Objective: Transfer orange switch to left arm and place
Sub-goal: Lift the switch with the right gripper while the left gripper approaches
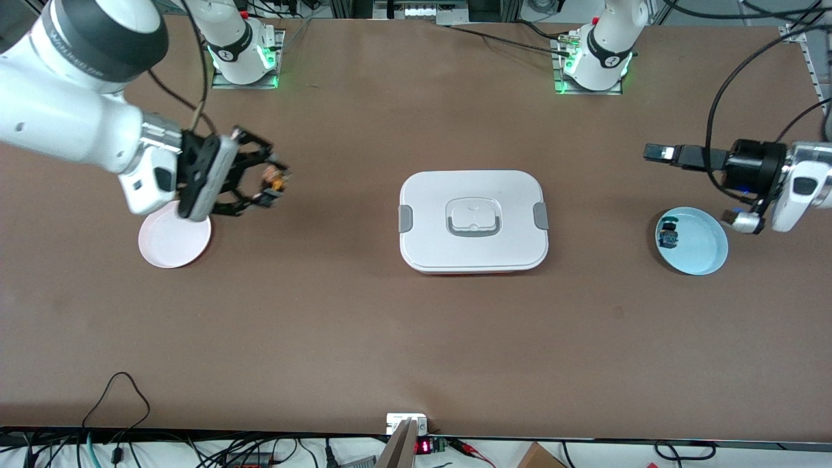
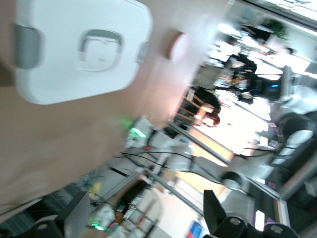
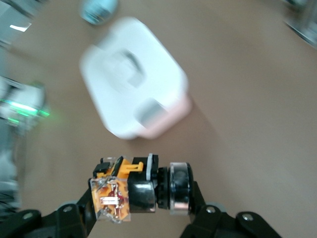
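My right gripper [image 1: 272, 183] is shut on the orange switch [image 1: 274, 181], a small black part with an orange block, and holds it in the air over bare table beside the pink plate [image 1: 170, 246]. In the right wrist view the orange switch [image 3: 133, 187] lies crosswise in the right gripper [image 3: 141, 201]. The white lidded box [image 1: 473, 221] sits mid-table, also seen as the box [image 3: 131, 94] and the box [image 2: 81, 47]. My left gripper [image 1: 688, 184] hangs open and empty above the table by the blue plate [image 1: 705, 247].
A blue-and-black switch [image 1: 667, 233] lies in the blue plate toward the left arm's end. The pink plate [image 2: 178, 45] lies toward the right arm's end. Brown table runs wide on the camera side of the box. Cables hang along the table's near edge.
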`<state>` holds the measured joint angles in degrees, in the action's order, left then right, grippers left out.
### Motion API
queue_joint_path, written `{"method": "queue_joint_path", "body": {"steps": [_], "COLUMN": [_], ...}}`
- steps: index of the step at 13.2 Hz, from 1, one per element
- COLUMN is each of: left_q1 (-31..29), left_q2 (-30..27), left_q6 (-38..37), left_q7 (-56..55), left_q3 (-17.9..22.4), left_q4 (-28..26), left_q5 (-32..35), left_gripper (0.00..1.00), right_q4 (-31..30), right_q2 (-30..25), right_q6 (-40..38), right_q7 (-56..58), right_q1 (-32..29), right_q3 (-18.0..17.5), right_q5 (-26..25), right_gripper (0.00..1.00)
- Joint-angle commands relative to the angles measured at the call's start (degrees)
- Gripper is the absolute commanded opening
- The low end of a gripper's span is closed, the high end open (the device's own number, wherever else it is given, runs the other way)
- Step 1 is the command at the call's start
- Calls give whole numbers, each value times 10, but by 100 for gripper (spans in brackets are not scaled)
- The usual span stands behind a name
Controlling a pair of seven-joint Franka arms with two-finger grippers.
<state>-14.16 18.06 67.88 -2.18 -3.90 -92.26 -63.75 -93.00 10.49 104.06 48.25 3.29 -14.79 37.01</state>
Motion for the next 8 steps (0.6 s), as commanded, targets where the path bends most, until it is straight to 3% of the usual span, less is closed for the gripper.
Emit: {"method": "queue_joint_path", "body": {"steps": [1,6,8], "left_q1": [1,6,5], "left_q2": [1,-13,-21], "left_q6": [1,81,141], "left_q7": [46,33,5], "left_q3": [-4,-72,-117], "left_q4": [-76,-93,-93], "left_q5": [-123,-169,-170], "left_gripper": [100,100,100], "right_q4": [-3,-11,-24], "right_q2": [0,1,-1], "right_q6": [2,23,41], "right_q7": [67,221,280], "right_q1": [27,60,73], "right_q3": [3,2,2], "right_q5": [122,252,308], "right_gripper": [6,6,6]}}
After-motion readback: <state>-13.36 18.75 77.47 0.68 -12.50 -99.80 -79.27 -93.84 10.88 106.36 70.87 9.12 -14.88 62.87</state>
